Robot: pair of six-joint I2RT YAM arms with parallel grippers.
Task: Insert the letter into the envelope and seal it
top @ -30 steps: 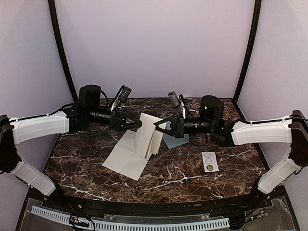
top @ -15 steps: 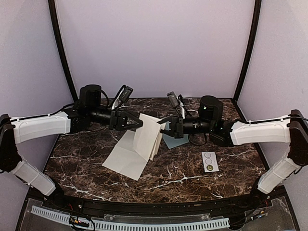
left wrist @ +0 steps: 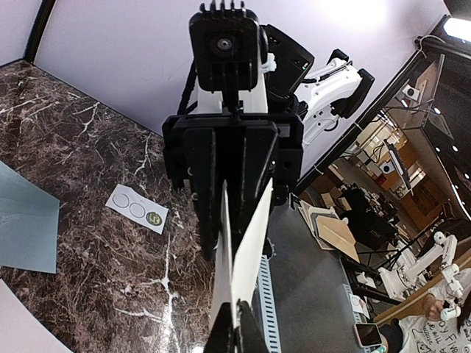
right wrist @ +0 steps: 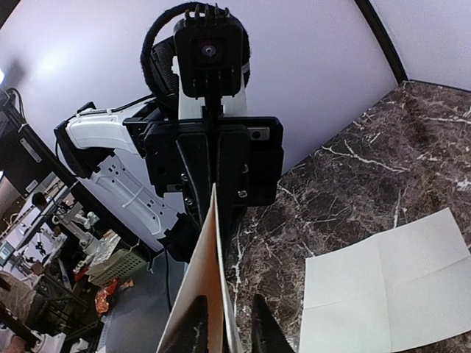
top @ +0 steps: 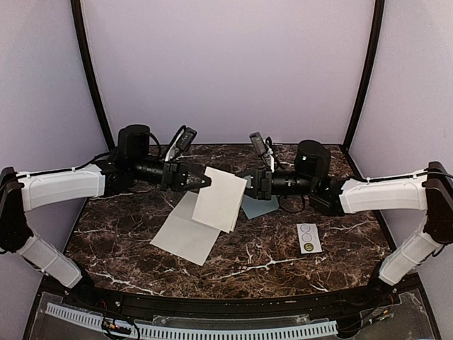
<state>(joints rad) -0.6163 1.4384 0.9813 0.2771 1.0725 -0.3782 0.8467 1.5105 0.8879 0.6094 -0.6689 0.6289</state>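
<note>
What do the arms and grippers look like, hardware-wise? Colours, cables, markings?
Both look alike. The left arm and right arm have white shells on the long links, black joints and round black motor housings. Thin black cables run along the shells. The left gripper and right gripper are all black with slim fingers. No markings are legible.

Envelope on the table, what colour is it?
The envelope is pale blue-green. The left wrist view shows it best.
</note>
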